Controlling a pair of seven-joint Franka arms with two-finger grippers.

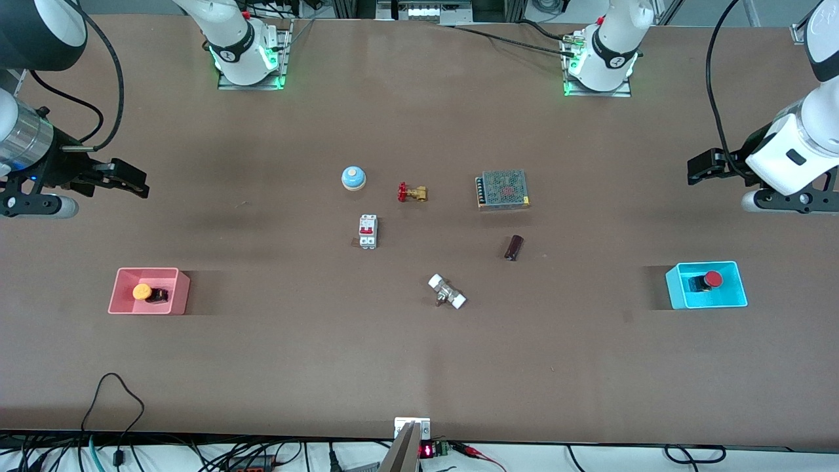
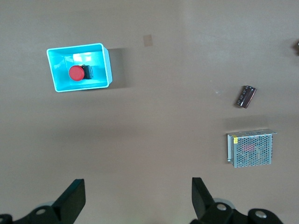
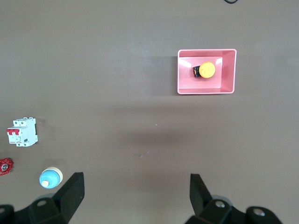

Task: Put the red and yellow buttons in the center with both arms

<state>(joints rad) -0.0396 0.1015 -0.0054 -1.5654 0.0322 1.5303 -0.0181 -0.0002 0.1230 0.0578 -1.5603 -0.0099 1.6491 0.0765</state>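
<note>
The yellow button (image 1: 142,292) lies in a pink bin (image 1: 121,295) toward the right arm's end of the table. It also shows in the right wrist view (image 3: 207,70). The red button (image 1: 713,280) lies in a cyan bin (image 1: 675,288) toward the left arm's end, and also shows in the left wrist view (image 2: 76,73). My right gripper (image 1: 131,180) is open and empty, up over bare table beside the pink bin (image 3: 183,70). My left gripper (image 1: 698,167) is open and empty, up over bare table beside the cyan bin (image 2: 108,65). The brown table center (image 1: 426,242) lies between them.
Around the center stand a blue dome bell (image 1: 353,177), a brass valve with a red handle (image 1: 411,193), a white circuit breaker (image 1: 368,231), a mesh-covered power supply (image 1: 503,189), a dark cylinder (image 1: 514,247) and a white-ended fitting (image 1: 447,292).
</note>
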